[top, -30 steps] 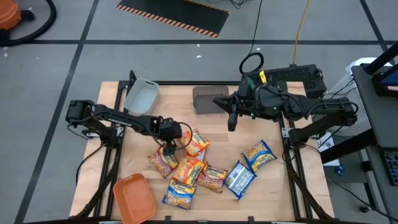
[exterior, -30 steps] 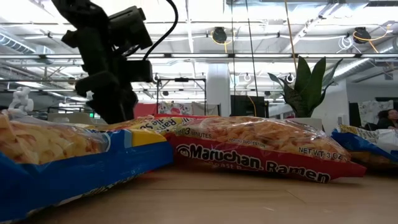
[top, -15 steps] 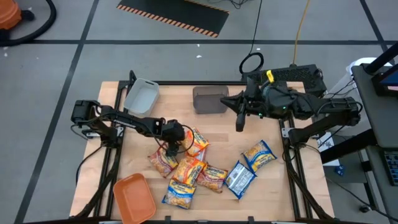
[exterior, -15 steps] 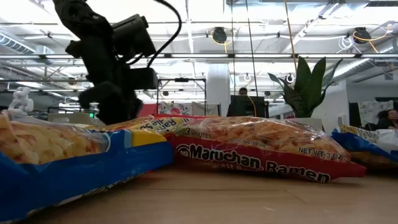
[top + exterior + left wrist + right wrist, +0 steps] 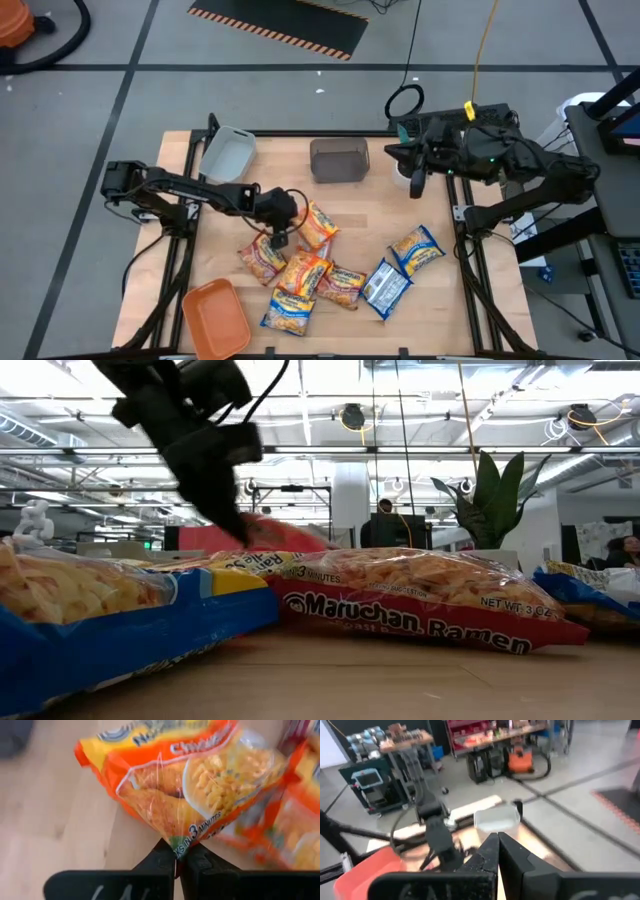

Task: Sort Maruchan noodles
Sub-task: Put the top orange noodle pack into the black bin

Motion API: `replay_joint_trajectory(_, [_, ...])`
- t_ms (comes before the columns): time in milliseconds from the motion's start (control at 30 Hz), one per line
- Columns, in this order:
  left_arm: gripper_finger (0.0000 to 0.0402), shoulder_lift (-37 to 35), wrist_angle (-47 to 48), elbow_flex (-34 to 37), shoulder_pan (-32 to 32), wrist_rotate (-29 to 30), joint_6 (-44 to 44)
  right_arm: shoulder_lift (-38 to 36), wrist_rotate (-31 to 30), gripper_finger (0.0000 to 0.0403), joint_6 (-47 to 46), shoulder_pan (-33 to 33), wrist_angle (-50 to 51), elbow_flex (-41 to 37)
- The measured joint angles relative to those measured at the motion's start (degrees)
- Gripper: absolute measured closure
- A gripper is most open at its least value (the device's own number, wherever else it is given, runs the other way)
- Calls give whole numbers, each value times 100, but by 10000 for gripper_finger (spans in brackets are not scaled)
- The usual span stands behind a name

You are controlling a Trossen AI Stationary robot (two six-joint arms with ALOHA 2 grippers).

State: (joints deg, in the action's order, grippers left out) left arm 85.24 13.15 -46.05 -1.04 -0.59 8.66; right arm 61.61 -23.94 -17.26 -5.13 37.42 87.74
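Note:
Several Maruchan noodle packets lie in a loose pile at the table's middle, orange, red and blue-and-yellow. My left gripper is shut on the orange packet at the pile's far left, which also shows in the high view. In the low view the left gripper slants down, with a red-orange piece of packet behind it. My right gripper hangs shut and bare above the table's far right part; its shut fingers hold nothing. My left gripper pinches one corner of the orange packet between its two fingertips, by the "3 minutes" print. The fingers slant down from the table's left. That corner is raised off the wood; the packet runs away from the fingers toward the other packets.
An orange tray sits at the near left corner. A light grey bin and a dark bin stand at the far edge. A potted plant shows behind the packets. Bare wood lies at the near right.
My left gripper has risen a little and tipped, then shut on the orange packet's corner, which is now raised. My right gripper, still shut, has gone toward the table's right edge, away from the dark bin.

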Motion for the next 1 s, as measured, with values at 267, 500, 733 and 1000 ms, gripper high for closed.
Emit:
replay_joint_trajectory(267, [395, -51, 345, -514, 7, 107, 33, -96, 5, 403, -140, -4, 862, 0])
replay_joint_trajectory(500, [396, -47, 697, -1169, 11, 429, 40, -254, 332, 403, -116, -4, 1000, 0])
replay_joint_trajectory(733, [396, -47, 679, -1675, -93, 691, -119, -384, 516, 403, -28, -6, 1568, 0])
replay_joint_trajectory(1000, [396, -100, 1072, -2468, -256, 734, -161, -405, 468, 403, -28, -6, 1640, 0])
